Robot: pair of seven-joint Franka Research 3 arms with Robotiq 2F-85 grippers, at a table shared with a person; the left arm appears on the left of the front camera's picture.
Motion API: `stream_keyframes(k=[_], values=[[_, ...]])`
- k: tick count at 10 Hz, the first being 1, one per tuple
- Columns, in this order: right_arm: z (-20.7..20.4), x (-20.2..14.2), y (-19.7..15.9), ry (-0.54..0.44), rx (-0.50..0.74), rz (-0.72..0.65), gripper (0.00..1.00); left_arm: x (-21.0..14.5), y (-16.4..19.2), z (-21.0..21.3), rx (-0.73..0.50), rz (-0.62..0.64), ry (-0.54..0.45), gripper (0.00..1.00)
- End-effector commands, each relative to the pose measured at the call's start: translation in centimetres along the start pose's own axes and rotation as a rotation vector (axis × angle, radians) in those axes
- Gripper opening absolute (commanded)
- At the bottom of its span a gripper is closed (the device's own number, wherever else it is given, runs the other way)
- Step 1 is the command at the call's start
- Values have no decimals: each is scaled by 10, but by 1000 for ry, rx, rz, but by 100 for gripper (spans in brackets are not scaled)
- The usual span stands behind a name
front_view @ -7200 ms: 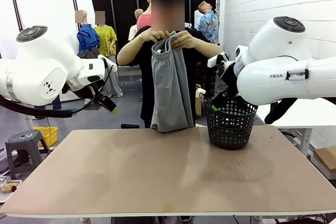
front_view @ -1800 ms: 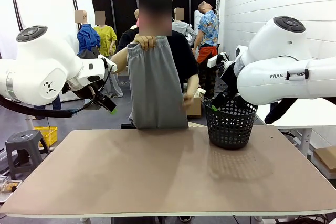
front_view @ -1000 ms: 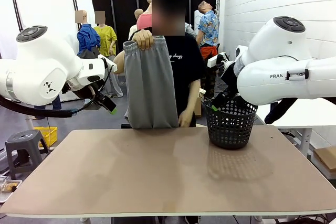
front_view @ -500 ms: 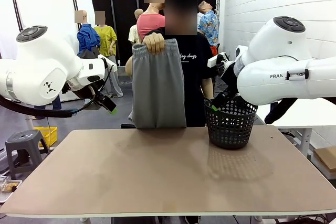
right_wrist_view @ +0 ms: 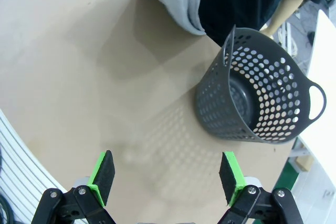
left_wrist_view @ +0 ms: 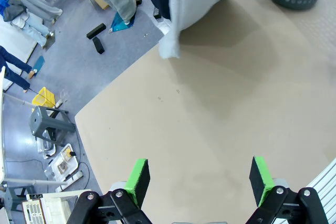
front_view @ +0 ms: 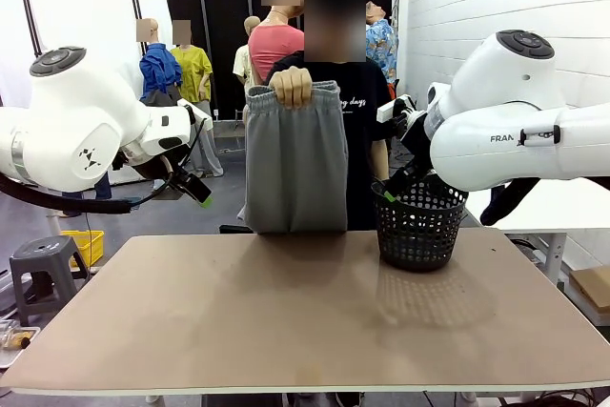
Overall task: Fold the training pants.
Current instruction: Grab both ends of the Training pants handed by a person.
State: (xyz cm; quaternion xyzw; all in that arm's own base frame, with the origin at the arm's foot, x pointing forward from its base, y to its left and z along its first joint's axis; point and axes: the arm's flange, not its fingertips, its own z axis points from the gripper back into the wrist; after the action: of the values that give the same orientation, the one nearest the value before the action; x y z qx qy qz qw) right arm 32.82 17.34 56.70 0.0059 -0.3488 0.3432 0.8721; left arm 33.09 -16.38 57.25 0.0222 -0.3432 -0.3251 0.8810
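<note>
Both my grippers stand wide open and hold nothing: the left gripper [left_wrist_view: 199, 176] and the right gripper [right_wrist_view: 167, 174] hover above the bare table [front_view: 286, 321]. The training pants [front_view: 295, 164] hang at the far edge, between my arms, held by the waistband in the person's hand [front_view: 292, 88]. Their long axis runs vertical, with the lower end just above the tabletop. Neither arm looks clearly nearer. The black mesh basket [front_view: 417, 226] sits beyond my right gripper, so I judge the left has the freer reach.
</note>
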Motion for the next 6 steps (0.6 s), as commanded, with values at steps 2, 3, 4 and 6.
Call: stream_keyframes(k=[2,3,4,6], values=[[-2,0,0,5,3,2,100,1,0,2,5,0,-4,100],[-2,0,0,5,3,2,100,1,0,2,5,0,-4,100],[-2,0,0,5,3,2,100,1,0,2,5,0,-4,100],[-2,0,0,5,3,2,100,1,0,2,5,0,-4,100]])
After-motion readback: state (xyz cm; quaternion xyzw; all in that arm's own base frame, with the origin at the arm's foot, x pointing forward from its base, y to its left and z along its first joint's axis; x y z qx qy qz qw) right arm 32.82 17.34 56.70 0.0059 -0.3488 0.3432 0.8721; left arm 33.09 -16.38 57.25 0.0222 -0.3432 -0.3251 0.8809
